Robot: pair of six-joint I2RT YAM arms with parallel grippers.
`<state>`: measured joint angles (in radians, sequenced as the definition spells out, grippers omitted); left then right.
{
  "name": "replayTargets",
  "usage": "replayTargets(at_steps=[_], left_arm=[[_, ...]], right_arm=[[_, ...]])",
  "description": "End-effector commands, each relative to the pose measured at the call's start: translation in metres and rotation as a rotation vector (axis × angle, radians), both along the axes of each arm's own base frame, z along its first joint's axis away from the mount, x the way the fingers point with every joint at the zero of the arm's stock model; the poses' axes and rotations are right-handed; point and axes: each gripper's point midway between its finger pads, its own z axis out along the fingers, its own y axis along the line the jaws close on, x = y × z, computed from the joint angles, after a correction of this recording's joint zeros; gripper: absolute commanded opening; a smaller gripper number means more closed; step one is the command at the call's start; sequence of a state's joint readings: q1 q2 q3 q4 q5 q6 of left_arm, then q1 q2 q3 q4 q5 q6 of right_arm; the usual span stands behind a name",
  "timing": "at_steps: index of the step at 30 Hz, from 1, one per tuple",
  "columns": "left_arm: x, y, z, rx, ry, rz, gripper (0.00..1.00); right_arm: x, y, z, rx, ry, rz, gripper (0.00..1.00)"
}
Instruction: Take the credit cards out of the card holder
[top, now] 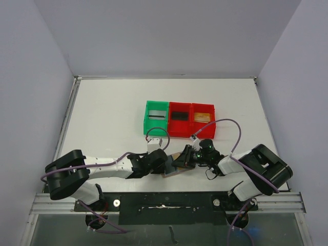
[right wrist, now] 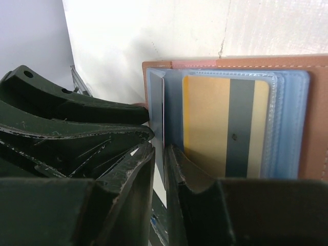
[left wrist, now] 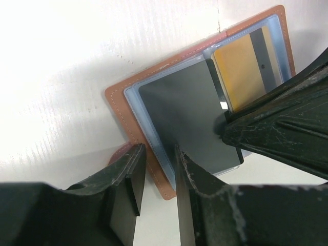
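The tan-brown card holder (left wrist: 119,100) lies open on the table, showing its light blue sleeves; it is near the front in the top view (top: 173,171). A dark card (left wrist: 189,113) sticks partly out of its sleeve. A gold card (left wrist: 243,66) with a grey stripe sits in the neighbouring sleeve. My left gripper (left wrist: 157,151) is closing on the card holder's edge. My right gripper (right wrist: 160,148) is shut on the dark card (right wrist: 158,107), seen nearly edge-on, with the gold card (right wrist: 215,123) just to its right. The two grippers meet tip to tip, left gripper (top: 165,163) and right gripper (top: 185,158).
A green bin (top: 156,117) and two red bins (top: 179,119) (top: 203,119) stand in a row just beyond the grippers, each with a flat card-like thing inside. White table all around, walls on three sides.
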<state>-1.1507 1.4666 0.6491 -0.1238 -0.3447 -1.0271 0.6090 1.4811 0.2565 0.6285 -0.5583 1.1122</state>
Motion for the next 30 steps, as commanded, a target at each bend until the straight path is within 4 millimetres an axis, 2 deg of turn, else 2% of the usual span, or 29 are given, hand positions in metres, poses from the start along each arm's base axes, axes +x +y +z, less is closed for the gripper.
replayTargets(at_steps=[1, 7, 9, 11, 15, 24, 30], left_arm=[[-0.014, 0.016, -0.025, 0.098, 0.057, -0.025, 0.26], [-0.016, 0.023, -0.036, 0.158, 0.076, -0.029, 0.23], [-0.018, 0.026, -0.039, 0.177, 0.081, -0.031, 0.22], [-0.016, 0.018, -0.034, 0.163, 0.075, -0.034, 0.21], [-0.018, 0.017, -0.038, 0.172, 0.081, -0.037, 0.20], [-0.019, 0.019, -0.043, 0.196, 0.091, -0.035, 0.17], [-0.020, 0.017, -0.044, 0.203, 0.089, -0.039, 0.17]], right_arm=[[0.008, 0.005, 0.015, 0.064, -0.050, 0.000, 0.16], [0.010, 0.001, 0.017, 0.074, -0.051, -0.018, 0.15], [0.011, 0.000, 0.018, 0.078, -0.051, -0.023, 0.12], [0.010, -0.001, 0.018, 0.084, -0.051, -0.025, 0.09], [0.009, -0.001, 0.020, 0.100, -0.052, -0.025, 0.01], [0.006, -0.009, 0.021, 0.103, -0.051, -0.036, 0.04], [0.007, -0.011, 0.020, 0.090, -0.052, -0.035, 0.17]])
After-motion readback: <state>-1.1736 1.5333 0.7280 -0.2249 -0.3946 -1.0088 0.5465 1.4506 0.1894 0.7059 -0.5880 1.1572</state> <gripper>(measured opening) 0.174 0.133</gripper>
